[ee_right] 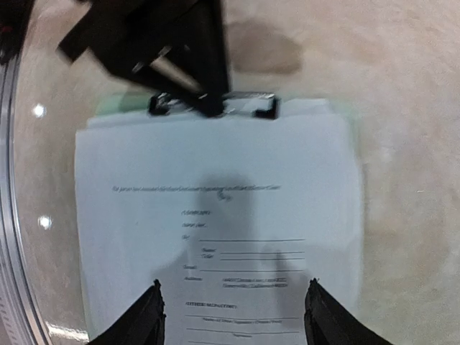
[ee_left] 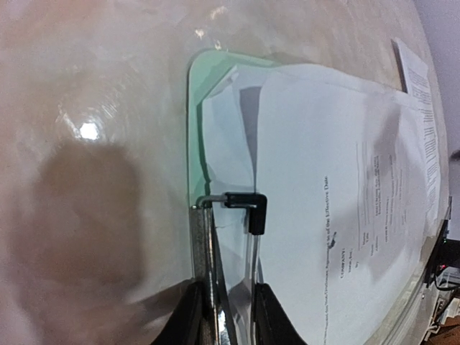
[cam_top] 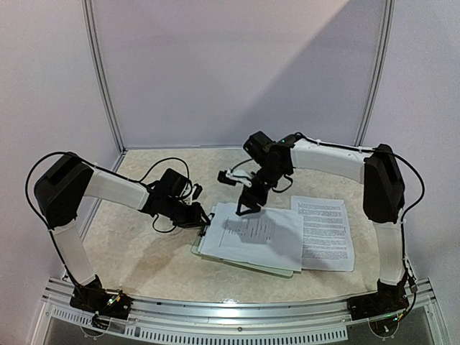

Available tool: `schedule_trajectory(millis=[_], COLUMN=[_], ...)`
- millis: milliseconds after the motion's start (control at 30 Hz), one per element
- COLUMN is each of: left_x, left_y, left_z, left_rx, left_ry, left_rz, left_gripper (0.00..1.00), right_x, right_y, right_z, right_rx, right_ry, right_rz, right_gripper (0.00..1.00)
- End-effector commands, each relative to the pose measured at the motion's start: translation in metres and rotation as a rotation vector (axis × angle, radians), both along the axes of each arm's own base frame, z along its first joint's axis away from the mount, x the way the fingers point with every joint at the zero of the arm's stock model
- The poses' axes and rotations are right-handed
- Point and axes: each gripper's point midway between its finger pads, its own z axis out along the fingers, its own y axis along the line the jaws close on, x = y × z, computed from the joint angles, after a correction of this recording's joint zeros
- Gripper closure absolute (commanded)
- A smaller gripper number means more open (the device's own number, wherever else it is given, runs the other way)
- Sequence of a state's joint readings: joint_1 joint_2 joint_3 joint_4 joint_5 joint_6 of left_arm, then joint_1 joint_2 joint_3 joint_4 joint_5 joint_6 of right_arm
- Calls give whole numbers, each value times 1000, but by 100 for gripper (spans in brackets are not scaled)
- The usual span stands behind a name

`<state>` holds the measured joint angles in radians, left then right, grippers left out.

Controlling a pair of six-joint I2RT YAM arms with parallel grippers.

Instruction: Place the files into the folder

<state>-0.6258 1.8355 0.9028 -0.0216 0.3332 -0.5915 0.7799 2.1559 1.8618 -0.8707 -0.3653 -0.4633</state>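
Note:
The mint-green folder [cam_top: 195, 246] lies at the table's middle with a stack of white files [cam_top: 251, 233] on it. One more printed file [cam_top: 323, 233] lies loose to its right. My left gripper [cam_top: 203, 216] is shut on the folder's metal clip [ee_left: 248, 205] at the left short edge; in the left wrist view my left gripper [ee_left: 228, 316] pinches the clip lever, with the green folder [ee_left: 198, 108] and files [ee_left: 323, 180] beyond. My right gripper [cam_top: 248, 205] hovers open over the stack; in the right wrist view my right gripper [ee_right: 233, 309] straddles the top file [ee_right: 215, 215], holding nothing.
The left arm's gripper body [ee_right: 165, 43] shows at the clip [ee_right: 215, 104] in the right wrist view, close to my right gripper. The loose sheet's edge [ee_left: 413, 72] shows far right in the left wrist view. White walls enclose the table; a metal rail [cam_top: 237, 313] runs along the near edge.

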Motion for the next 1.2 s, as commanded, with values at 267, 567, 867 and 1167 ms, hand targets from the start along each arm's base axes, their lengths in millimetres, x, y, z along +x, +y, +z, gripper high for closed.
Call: schedule_trajectory(millis=[267, 567, 867, 1167], left_x=[-34, -36, -40, -43], left_y=[17, 24, 17, 18], left_z=[-41, -44, -45, -47], left_rx=[88, 137, 125, 132], left_ry=[160, 139, 138, 138], left_rz=[-10, 18, 20, 24], left_gripper=[100, 100, 100, 100], right_x=[-78, -75, -67, -79], right_y=[15, 32, 43, 55], right_z=[-54, -86, -112, -109], right_rx=[47, -28, -51, -24], right_ry=[2, 66, 103, 204], right_rz=[136, 44, 4, 11], right_gripper=[50, 52, 55, 56])
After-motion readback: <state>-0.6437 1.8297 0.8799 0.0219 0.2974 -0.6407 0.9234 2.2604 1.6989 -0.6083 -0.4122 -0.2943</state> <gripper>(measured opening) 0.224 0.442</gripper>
